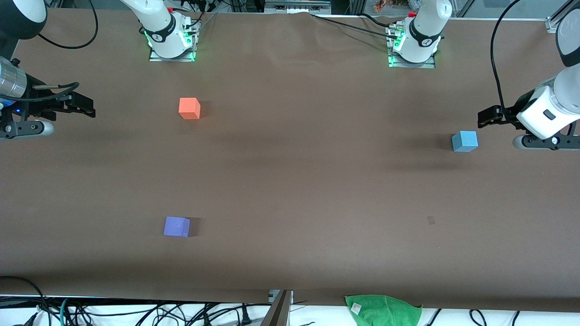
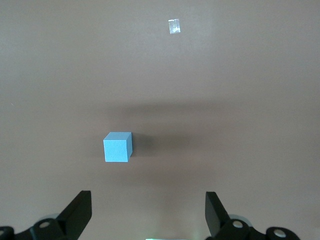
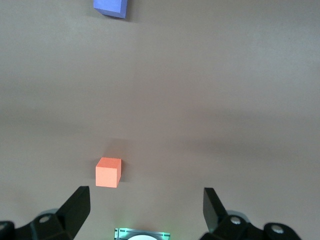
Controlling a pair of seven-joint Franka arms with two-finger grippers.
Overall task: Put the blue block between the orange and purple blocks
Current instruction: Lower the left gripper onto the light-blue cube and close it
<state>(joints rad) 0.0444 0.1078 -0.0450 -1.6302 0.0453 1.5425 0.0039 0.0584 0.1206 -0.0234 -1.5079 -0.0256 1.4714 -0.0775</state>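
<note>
The blue block (image 1: pixel 464 141) sits on the brown table toward the left arm's end; it also shows in the left wrist view (image 2: pixel 118 147). The orange block (image 1: pixel 189 108) and the purple block (image 1: pixel 176 226) sit toward the right arm's end, the purple one nearer the front camera; both show in the right wrist view, orange (image 3: pixel 108 172) and purple (image 3: pixel 110 7). My left gripper (image 1: pixel 488 118) is open and empty over the table beside the blue block (image 2: pixel 148 210). My right gripper (image 1: pixel 84 106) is open and empty over the table's edge at its end (image 3: pixel 146 207).
A green cloth (image 1: pixel 383 309) lies at the table's edge nearest the front camera. A small tape mark (image 1: pixel 431 220) is on the table, also in the left wrist view (image 2: pixel 174 26). The arm bases (image 1: pixel 171 43) (image 1: pixel 414 47) stand along the table's edge by the robots.
</note>
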